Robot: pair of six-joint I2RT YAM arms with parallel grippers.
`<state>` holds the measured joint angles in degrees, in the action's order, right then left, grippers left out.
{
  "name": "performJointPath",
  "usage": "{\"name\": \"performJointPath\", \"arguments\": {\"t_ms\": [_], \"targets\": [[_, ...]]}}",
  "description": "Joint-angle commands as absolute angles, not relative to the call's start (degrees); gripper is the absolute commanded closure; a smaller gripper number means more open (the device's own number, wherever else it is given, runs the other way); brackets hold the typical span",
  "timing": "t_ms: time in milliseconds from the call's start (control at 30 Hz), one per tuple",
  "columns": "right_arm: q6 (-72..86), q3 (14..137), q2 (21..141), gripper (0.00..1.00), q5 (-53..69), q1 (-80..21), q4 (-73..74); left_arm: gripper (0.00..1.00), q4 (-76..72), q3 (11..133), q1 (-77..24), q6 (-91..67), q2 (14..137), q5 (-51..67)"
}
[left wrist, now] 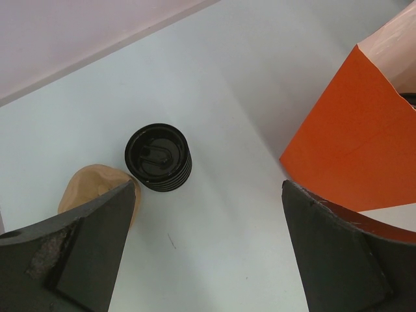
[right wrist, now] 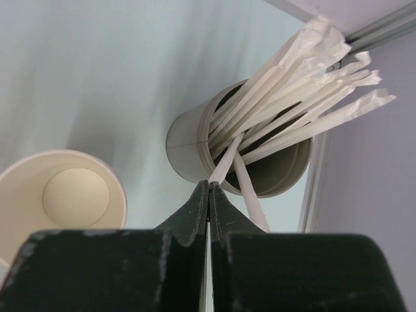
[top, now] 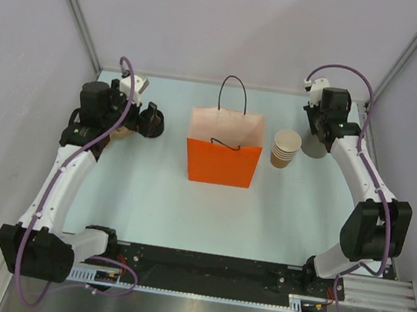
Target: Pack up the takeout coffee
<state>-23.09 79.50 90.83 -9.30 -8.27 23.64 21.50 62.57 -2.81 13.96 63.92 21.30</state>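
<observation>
Left wrist: left claw (left wrist: 208,195) open; black lid (left wrist: 158,156) ahead, tan cup (left wrist: 91,188) sleeve partly behind left finger (left wrist: 84,253).

Bag (top: 222,158) mid-table; lids (top: 151,123) to its left, cups (top: 285,150) and sticks (right wrist: 292,104) right.

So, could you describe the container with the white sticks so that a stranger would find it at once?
Start at the orange bag in the middle of the table. To its right stands a stack of tan cups, and just right of those the grey cylinder. It alone is grey and holds long white sticks.
</observation>
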Motion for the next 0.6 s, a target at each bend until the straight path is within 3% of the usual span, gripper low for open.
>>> {"name": "performJointPath", "arguments": {"t_ms": [0, 567], "targets": [[-24.26, 79.80, 85.09, 1.00, -11.69, -9.31, 20.48, 0.00, 19.42, 62.23, -2.29, 13.10, 61.79, 22.76], [-23.99, 89.03, 78.14, 1.00, -10.28, -14.05, 29.79, 0.01, 19.42, 61.79, -2.29, 13.18, 61.43, 23.38]]}}
